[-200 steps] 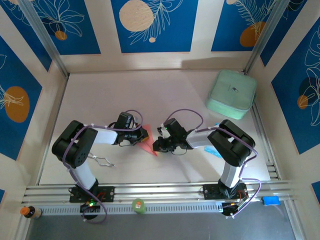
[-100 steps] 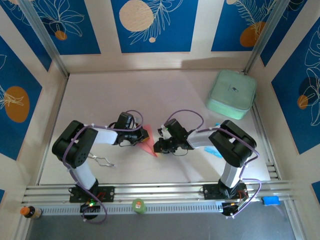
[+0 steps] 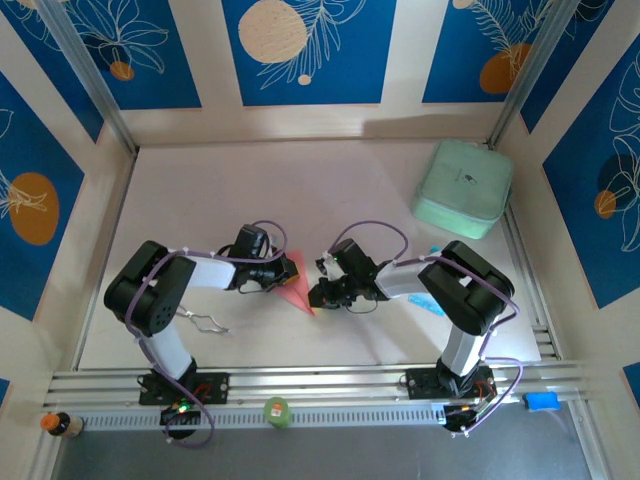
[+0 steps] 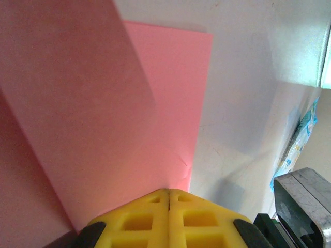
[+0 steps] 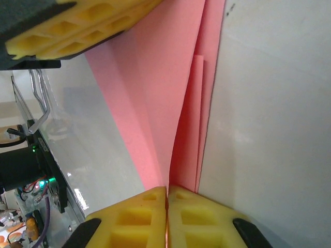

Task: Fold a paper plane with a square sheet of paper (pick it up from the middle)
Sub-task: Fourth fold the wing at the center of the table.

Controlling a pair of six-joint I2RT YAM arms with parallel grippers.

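Two sets of jaws are pinched together on the pink paper [image 3: 300, 292]: the left jaws on one edge, the right jaws on the stacked folded layers opposite. It sits half-folded low at the counter [image 3: 200, 200], well apart from the green case [image 3: 463, 188], nearer the arm bases. I judge both ends are gripped to line the layers up for a clean crease.

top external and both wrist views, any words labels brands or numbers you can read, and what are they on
No text is legible in these views.
mint-green case: small dark mark on its lid, too small to read.
blue-and-white packet: some print, too blurred to read.
pink-red paper: plain, no print.
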